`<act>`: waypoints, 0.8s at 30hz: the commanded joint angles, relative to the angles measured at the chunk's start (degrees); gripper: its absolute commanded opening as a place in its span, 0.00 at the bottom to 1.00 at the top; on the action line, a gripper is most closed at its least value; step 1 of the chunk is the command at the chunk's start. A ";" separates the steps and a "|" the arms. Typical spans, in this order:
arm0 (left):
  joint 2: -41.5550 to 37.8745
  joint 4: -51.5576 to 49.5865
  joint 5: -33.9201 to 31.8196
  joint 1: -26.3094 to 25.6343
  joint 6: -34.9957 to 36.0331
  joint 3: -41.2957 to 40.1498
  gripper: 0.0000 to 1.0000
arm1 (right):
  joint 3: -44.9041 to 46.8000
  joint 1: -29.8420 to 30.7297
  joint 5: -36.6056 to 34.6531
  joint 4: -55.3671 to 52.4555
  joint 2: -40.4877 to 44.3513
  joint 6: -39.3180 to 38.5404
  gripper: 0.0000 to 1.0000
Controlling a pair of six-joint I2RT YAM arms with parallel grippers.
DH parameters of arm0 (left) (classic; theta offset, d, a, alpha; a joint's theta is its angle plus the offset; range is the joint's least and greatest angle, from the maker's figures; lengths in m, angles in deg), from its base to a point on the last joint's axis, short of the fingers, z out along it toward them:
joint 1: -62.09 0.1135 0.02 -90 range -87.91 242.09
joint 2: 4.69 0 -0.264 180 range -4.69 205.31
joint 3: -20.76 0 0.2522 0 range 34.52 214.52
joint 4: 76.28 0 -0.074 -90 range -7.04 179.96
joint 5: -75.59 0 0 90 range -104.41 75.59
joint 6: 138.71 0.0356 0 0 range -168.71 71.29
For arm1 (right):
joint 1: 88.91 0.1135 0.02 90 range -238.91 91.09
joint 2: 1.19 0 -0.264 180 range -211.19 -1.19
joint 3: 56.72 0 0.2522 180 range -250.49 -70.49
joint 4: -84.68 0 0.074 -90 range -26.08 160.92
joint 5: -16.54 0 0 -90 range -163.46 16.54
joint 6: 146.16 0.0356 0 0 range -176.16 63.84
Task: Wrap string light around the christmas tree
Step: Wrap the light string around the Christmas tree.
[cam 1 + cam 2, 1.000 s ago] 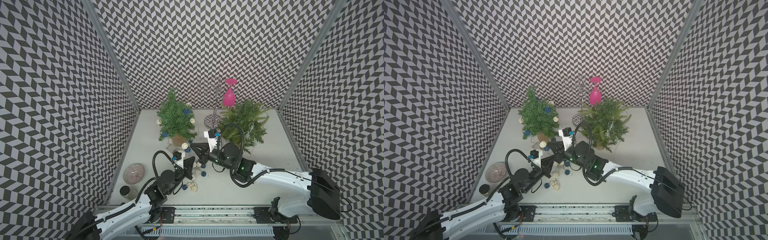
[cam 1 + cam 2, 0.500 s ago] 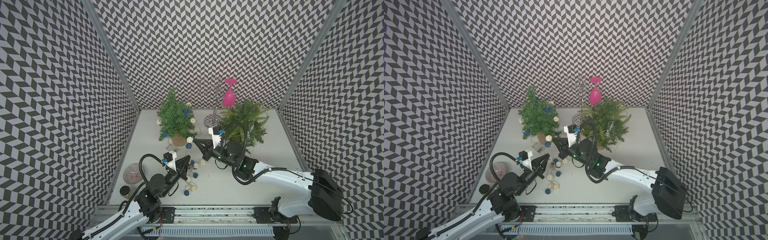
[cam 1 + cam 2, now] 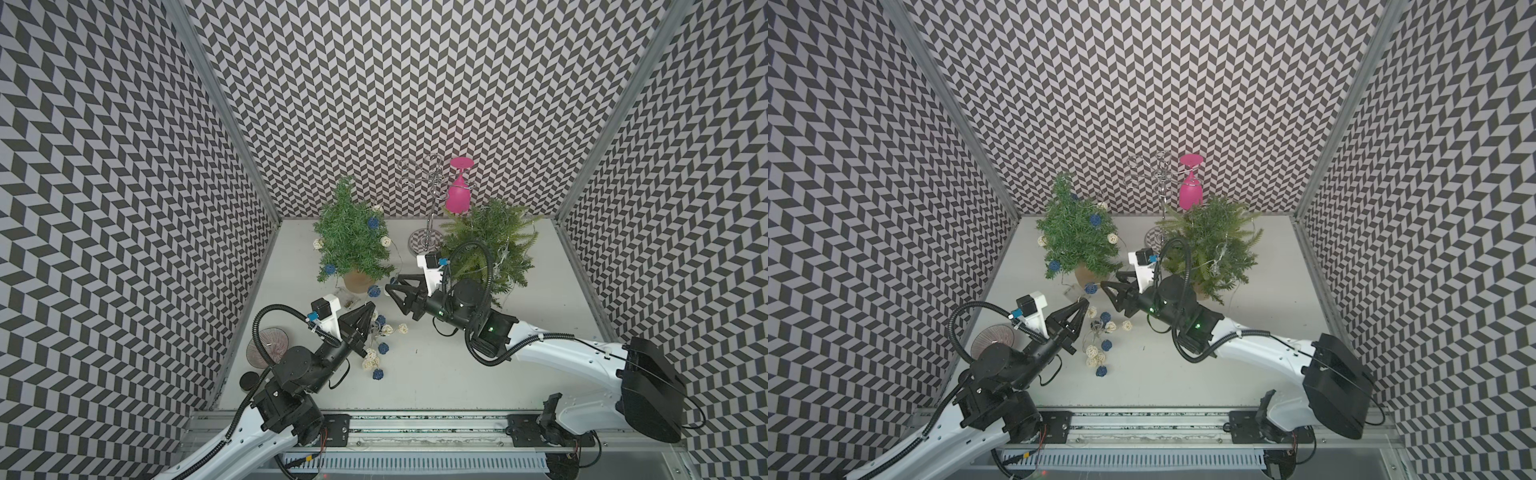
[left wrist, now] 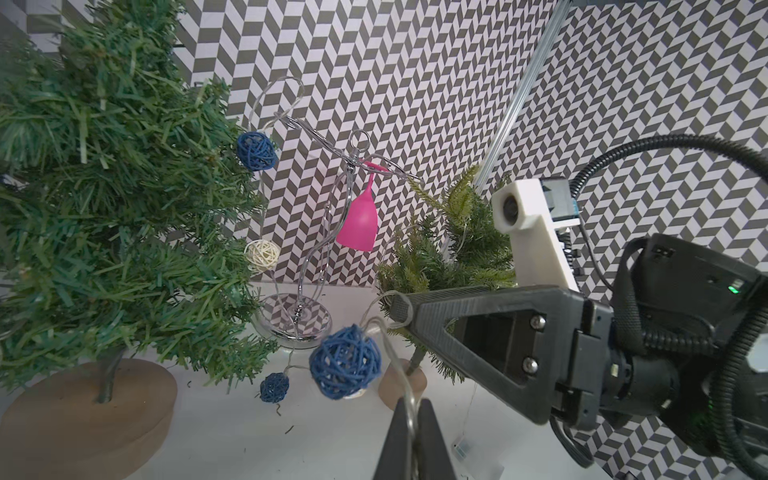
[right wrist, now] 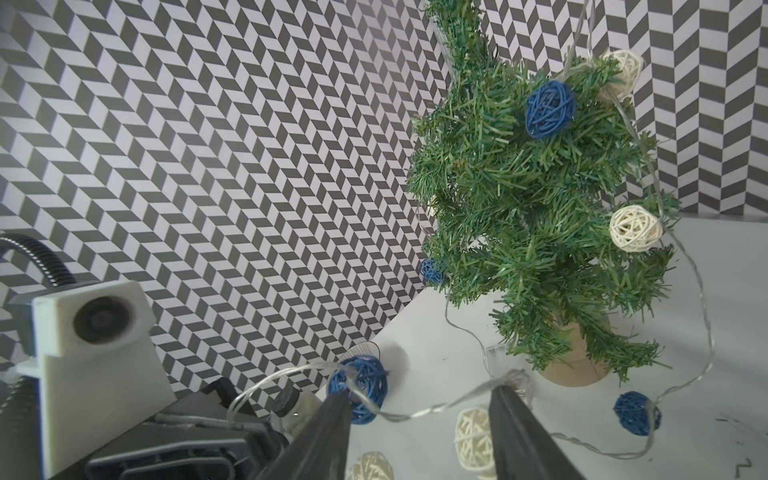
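Right wrist view: right claw (image 5: 417,395) jaws apart, string light (image 5: 361,386) wire lying crosswise over tips; christmas tree (image 5: 532,199) ahead of claw, near; left claw (image 4: 410,409) clamped on same wire

Both my arms are built alike, with white links and black joint housings. The left arm (image 3: 297,368), entering a top view at 7 o'clock, carries a ribbed black cable (image 3: 266,328) and a white camera bracket (image 3: 332,322). The right arm (image 3: 561,353), at 4 o'clock, has a bulky black base housing (image 3: 648,399) and green lights (image 3: 491,328). The right gripper (image 5: 416,404) has black open-framed triangular fingers (image 4: 490,307) with silver screws (image 4: 537,321).
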 commanded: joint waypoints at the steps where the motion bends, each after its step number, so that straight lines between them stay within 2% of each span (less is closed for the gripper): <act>1: 1.86 -1.21 2.56 0.45 -0.31 4.05 0.00 | 1.40 0.06 -0.49 -0.47 3.52 -1.20 0.67; 4: 4.16 -2.67 2.83 0.60 0.00 7.14 0.00 | 4.81 0.00 -4.06 0.90 7.52 -1.68 0.75; 9: 5.37 -3.91 2.49 1.65 0.48 12.16 0.00 | 7.60 -0.02 -6.59 0.75 14.09 -3.30 0.80; 14: 7.06 -7.16 4.88 2.57 2.13 19.74 0.00 | 6.73 -0.04 -0.97 -1.17 14.29 -7.52 0.80; 18: 12.30 -7.24 6.16 2.83 2.06 24.25 0.00 | 4.95 0.00 4.19 -2.07 11.76 -11.64 0.81; 19: 13.59 -7.04 6.53 2.89 2.22 25.29 0.00 | 4.44 0.13 6.15 -2.37 11.31 -12.29 0.82; 21: 15.91 -7.75 6.68 2.92 2.89 27.87 0.00 | 3.77 0.75 7.93 -2.81 11.21 -13.85 0.91; 24: 18.33 -8.37 5.93 3.55 3.20 30.97 0.00 | 3.23 1.46 8.29 -2.83 11.58 -16.05 0.91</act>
